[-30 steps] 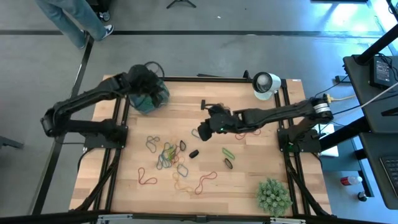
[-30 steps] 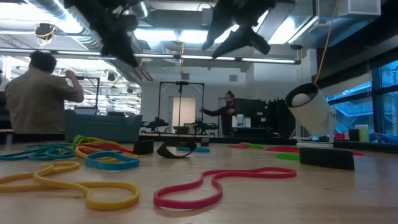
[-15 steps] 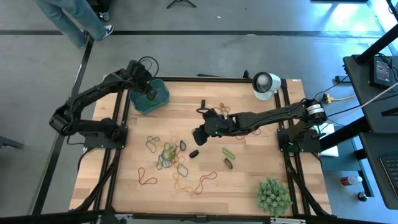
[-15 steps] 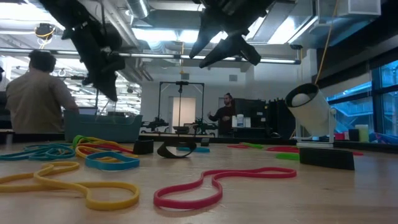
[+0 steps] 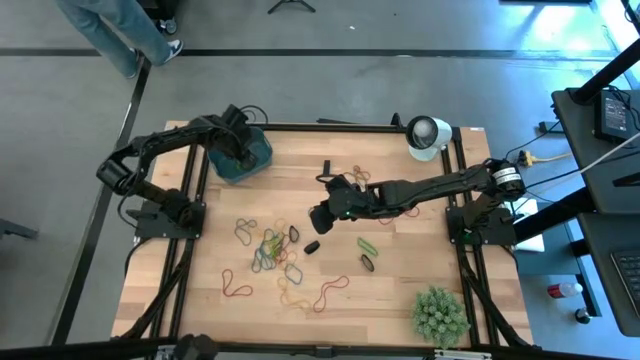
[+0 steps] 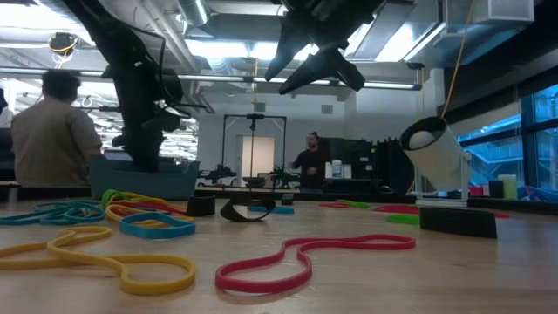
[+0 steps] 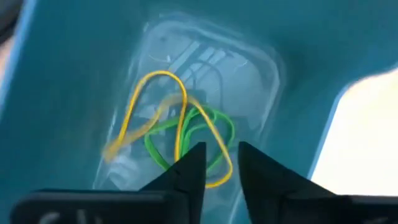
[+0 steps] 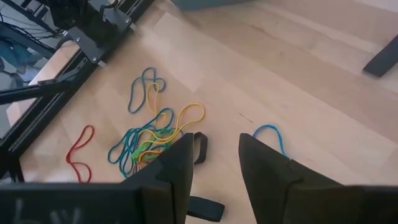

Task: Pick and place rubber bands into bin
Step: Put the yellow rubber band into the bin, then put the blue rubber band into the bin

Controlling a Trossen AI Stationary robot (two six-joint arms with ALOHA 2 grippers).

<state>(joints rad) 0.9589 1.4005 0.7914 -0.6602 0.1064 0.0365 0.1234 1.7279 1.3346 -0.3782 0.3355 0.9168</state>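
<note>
Left wrist view: I'm seeing my left claw point(image 7: 216, 163) hanging narrowly parted inside the teal bin point(image 7: 56, 87) at the bench's far-left corner, over yellow and green rubber bands point(image 7: 180, 134); right claw point(image 8: 214, 155) hovering parted mid-bench.

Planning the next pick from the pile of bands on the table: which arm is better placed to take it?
Probably the right. The right gripper hangs open beside the loose rubber bands, which show just past its fingers in its wrist view. The left gripper is down in the bin, open over bands already inside.
</note>
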